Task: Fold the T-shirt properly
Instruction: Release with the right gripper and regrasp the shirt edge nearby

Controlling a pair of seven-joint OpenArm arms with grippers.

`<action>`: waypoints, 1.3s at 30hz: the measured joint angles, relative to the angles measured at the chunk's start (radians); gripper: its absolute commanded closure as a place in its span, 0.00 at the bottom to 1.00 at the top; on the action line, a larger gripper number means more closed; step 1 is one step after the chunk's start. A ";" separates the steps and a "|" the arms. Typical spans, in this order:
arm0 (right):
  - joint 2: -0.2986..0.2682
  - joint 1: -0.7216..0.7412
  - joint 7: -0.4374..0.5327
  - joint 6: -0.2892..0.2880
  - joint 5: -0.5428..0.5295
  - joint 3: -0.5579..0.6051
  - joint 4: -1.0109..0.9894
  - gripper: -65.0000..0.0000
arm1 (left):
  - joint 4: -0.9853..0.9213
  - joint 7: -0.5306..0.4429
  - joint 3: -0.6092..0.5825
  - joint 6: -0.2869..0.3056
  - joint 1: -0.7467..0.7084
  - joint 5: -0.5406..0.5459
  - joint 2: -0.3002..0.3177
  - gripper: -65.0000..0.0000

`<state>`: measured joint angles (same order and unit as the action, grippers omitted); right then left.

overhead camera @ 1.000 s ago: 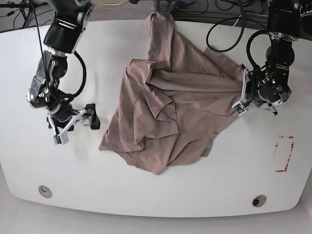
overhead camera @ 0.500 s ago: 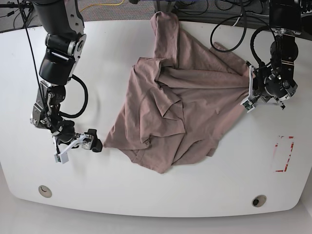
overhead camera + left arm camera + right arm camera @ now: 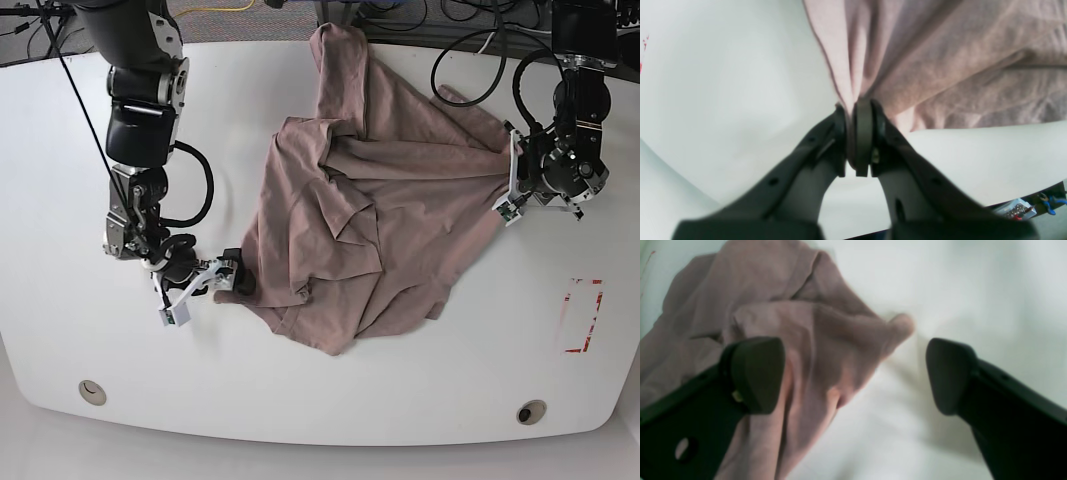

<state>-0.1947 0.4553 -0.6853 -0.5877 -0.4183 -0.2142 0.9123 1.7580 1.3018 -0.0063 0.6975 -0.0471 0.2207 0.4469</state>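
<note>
Left pincer [image 3: 858, 140] clamping T-shirt [image 3: 370, 210], right pincer [image 3: 853, 373] spread

crumpled t-shirt [image 3: 370, 210] between two grippers

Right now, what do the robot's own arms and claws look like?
Both arms are black, jointed segments with looping black cables. The left claw has dark grey fingers ending in rounded disc-like pads. The right claw has black fingers with rounded triangular tips; white parts show near it in the base view.
</note>
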 measured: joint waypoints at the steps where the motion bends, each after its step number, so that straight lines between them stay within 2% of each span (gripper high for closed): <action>1: 0.004 -0.005 0.001 0.000 0.000 0.000 -0.002 0.00 | 0.000 0.000 0.000 0.000 0.000 0.000 0.000 0.97; 9: 0.038 -0.023 0.005 0.003 0.001 0.000 -0.004 0.00 | 0.000 0.000 0.000 0.000 0.000 0.000 0.000 0.97; 11: 0.045 -0.027 0.013 0.002 -0.006 0.000 -0.003 0.06 | 0.000 0.000 0.000 0.000 0.000 0.000 0.000 0.97; 14: 0.054 -0.027 0.019 0.000 -0.004 0.000 -0.003 0.21 | 0.000 0.000 0.000 0.000 0.000 0.000 0.001 0.97; 15: 0.057 -0.027 0.018 0.002 -0.002 0.000 -0.003 0.31 | 0.000 0.000 0.000 0.000 0.000 0.000 0.001 0.97; 19: 0.073 -0.027 0.021 0.002 0.053 0.000 -0.004 0.62 | 0.000 0.000 0.000 0.000 0.002 0.001 0.000 0.97; 20: 0.077 -0.028 0.016 0.002 0.077 0.000 -0.003 0.73 | 0.000 0.000 0.000 0.000 0.003 0.001 0.000 0.97; 21: 0.079 -0.028 0.024 0.000 0.084 -0.002 -0.003 0.78 | 0.000 0.000 0.000 0.000 0.003 0.000 0.000 0.97; 23: 0.085 -0.030 0.032 0.000 0.105 -0.005 -0.003 0.97 | 0.000 0.000 0.000 0.000 0.005 0.000 0.001 0.97; 24: 0.087 -0.031 0.035 0.000 0.111 -0.005 -0.003 1.00 | -0.001 0.000 0.000 0.000 0.006 0.000 0.002 0.97; 28: 0.077 -0.034 0.047 -0.001 0.115 -0.003 -0.003 0.97 | -0.003 0.000 0.000 0.000 0.016 0.000 0.001 0.97; 33: 0.038 -0.066 0.052 -0.001 0.108 -0.005 0.024 0.99 | -0.030 -0.009 0.000 0.000 0.040 0.000 0.004 0.97; 39: 0.006 -0.187 0.050 -0.001 0.096 -0.029 0.158 0.99 | -0.104 -0.011 -0.008 0.000 0.080 0.009 0.014 0.97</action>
<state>-0.1883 0.2684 -0.6353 -0.5888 -0.3222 -0.2428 1.0706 1.6543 1.2907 -0.0139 0.6979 0.0330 0.2295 0.4614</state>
